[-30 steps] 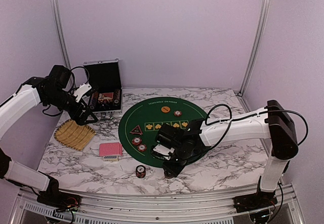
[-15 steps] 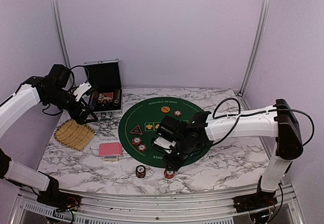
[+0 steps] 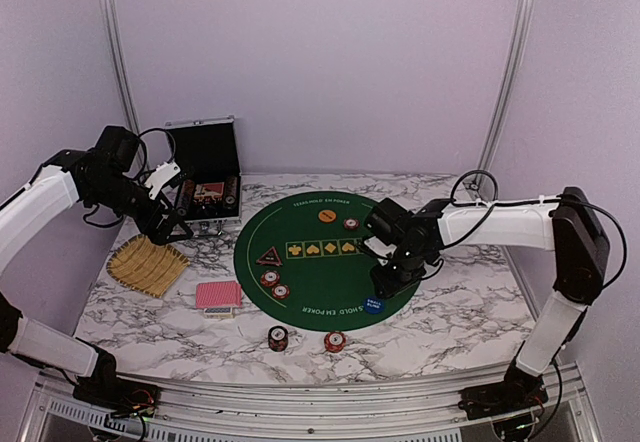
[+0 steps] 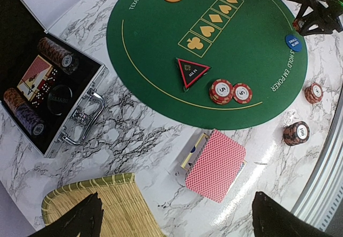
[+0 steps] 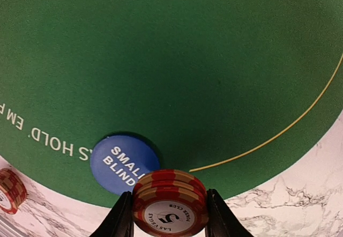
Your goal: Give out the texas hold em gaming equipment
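Fingers of the right gripper (image 3: 392, 282) hang over the green mat (image 3: 310, 274), beside the blue disc (image 3: 373, 305). Left wrist: the left gripper (image 4: 177, 205) gapes wide above the woven basket. Right wrist: both fingers (image 5: 120, 218) pinch a chip stack (image 5: 170, 205) over the mat's edge.

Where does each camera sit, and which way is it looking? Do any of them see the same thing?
Top external: high behind the robot, looking down across the table; left arm, right arm, left gripper and right gripper show.
Left wrist: above the table's left side, looking down at the green mat, silver case and red-backed cards; its fingers show below.
Right wrist: close over the mat's edge, looking down; its fingers pinch a chip stack.
Shared: all three show the blue disc.
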